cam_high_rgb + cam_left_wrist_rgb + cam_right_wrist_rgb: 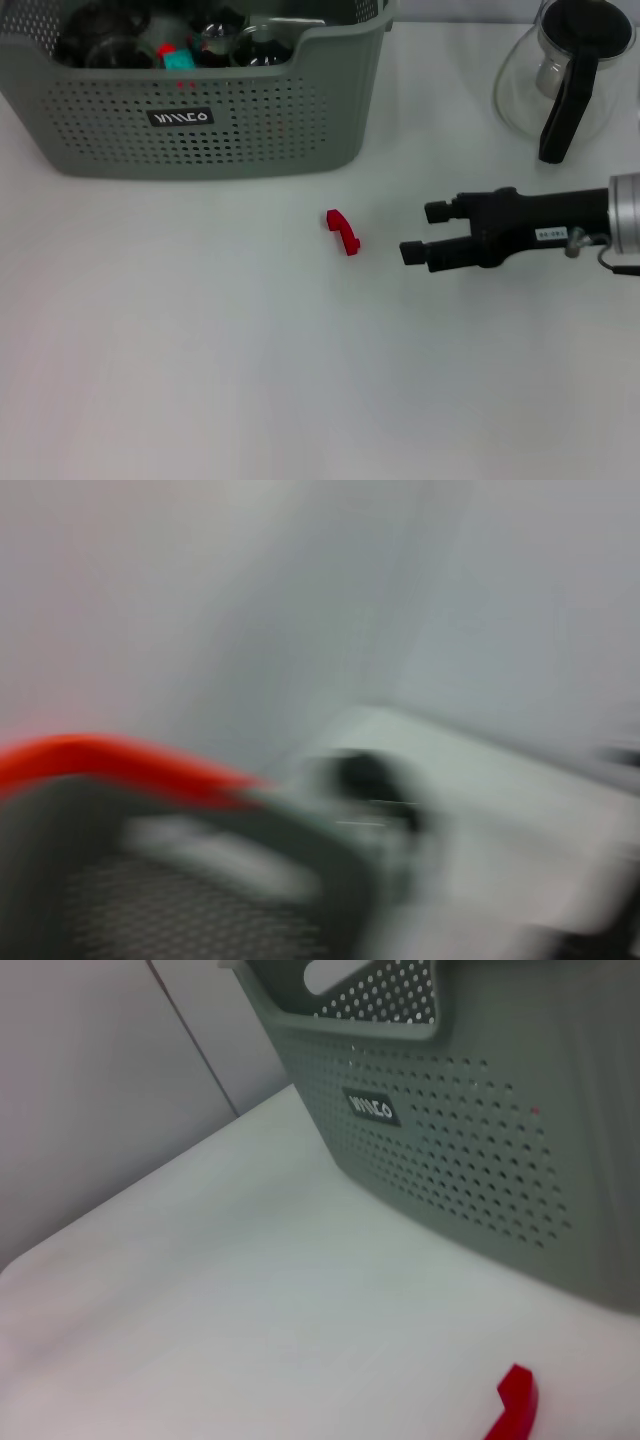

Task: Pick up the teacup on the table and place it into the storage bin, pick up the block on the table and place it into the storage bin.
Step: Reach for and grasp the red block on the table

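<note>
Lying on the bench [200,350] — the red block [343,232]; just beside it the right gripper [414,232] is held, fingers apart and empty — storage bin [200,120] behind.

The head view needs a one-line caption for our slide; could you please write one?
Right gripper, open, reaches toward the red block on the white table before the storage bin.

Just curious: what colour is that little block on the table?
Red block, clearest in the head view.

The right gripper [414,232], jaws parted, hovers just beside the red block [343,231].
</note>
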### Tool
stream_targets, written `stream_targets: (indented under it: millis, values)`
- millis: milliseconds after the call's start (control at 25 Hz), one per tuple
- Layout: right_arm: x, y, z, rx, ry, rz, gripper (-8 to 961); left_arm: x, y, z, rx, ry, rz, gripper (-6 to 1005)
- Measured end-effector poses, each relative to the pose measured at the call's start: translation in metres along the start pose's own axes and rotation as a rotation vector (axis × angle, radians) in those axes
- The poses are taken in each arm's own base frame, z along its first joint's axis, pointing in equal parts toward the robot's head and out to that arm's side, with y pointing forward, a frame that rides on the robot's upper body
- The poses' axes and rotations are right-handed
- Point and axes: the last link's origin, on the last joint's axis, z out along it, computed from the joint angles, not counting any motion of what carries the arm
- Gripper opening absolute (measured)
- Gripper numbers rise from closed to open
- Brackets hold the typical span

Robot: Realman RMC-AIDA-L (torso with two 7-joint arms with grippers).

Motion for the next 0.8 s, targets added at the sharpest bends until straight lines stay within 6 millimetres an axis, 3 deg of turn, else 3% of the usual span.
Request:
stream_targets:
  millis: [80,240,320,520,800]
  values:
    - [-0.006,-0.001,0.004,0.006,0.001,-0.016,895,-0.013,0.025,-0.001,-0.150,0.012,0.093,738]
    - [-0.014,-0.002,0.015,0.024,0.012,-0.047,895,-0.047,0.054,0.007,-0.301,-0.001,0.201,900]
    - [-0.017,-0.002,0.023,0.037,0.025,-0.062,895,-0.066,0.064,0.015,-0.336,-0.009,0.225,918]
    - [-0.024,-0.003,0.042,0.074,0.056,-0.092,895,-0.094,0.075,0.025,-0.373,0.026,0.206,944]
    - [-0.028,-0.006,0.068,0.136,0.106,-0.141,895,-0.110,0.071,0.030,-0.368,0.078,0.153,944]
